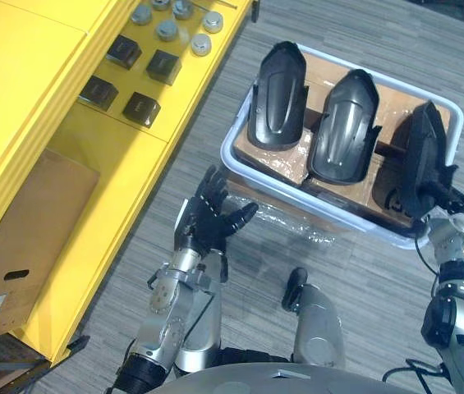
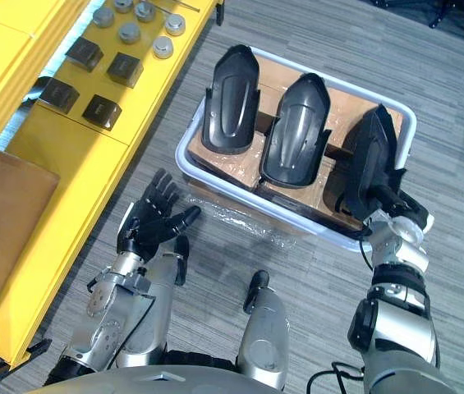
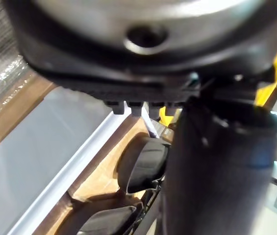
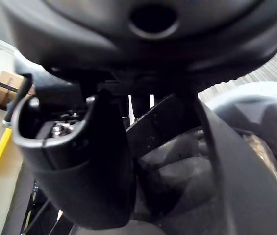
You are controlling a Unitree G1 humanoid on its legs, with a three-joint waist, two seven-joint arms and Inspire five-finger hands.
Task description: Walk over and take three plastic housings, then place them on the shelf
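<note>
Three black plastic housings stand side by side in a white bin [image 1: 297,193] lined with cardboard: the left one [image 1: 277,94], the middle one [image 1: 345,123] and the right one [image 1: 420,152]. My right hand [image 1: 438,195] is at the near edge of the right housing, with its fingers curled on it; that housing [image 4: 79,161] looms very close in the right wrist view. My left hand [image 1: 211,217] hovers over the floor just off the bin's near left corner, fingers spread and holding nothing. Its wrist view looks along the bin's rim [image 3: 79,161] to a housing [image 3: 143,164].
A yellow shelf [image 1: 51,49] runs along the left, carrying black blocks [image 1: 141,107] and several metal discs [image 1: 167,29]. A brown cardboard box [image 1: 26,238] sits in its lower level. Clear plastic wrap [image 1: 285,215] lies under the bin's near side.
</note>
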